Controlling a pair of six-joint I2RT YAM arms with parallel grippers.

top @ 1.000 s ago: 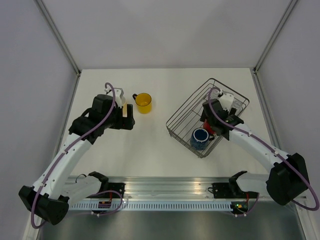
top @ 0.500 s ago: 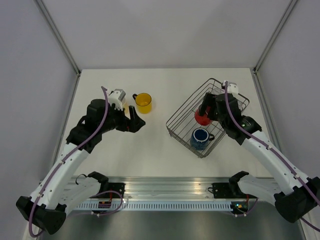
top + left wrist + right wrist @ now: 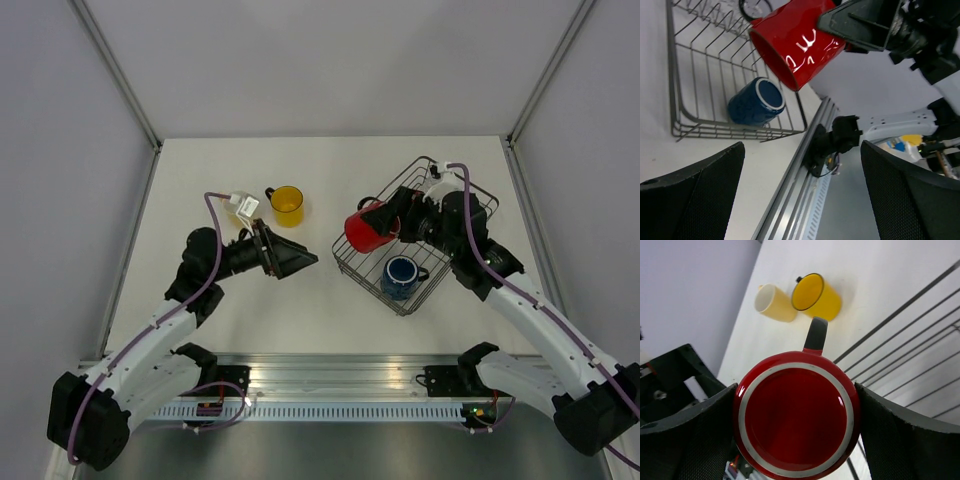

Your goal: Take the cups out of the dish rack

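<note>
Top external showed the right gripper, clamped wide on the red mug, had raised it out of the dish rack toward the empty, wide-open left gripper, likely for a handover.

- We hold one mug over the dish rack's left edge.
- A second mug lies inside.
- A third mug and fourth mug sit left of it.
</note>
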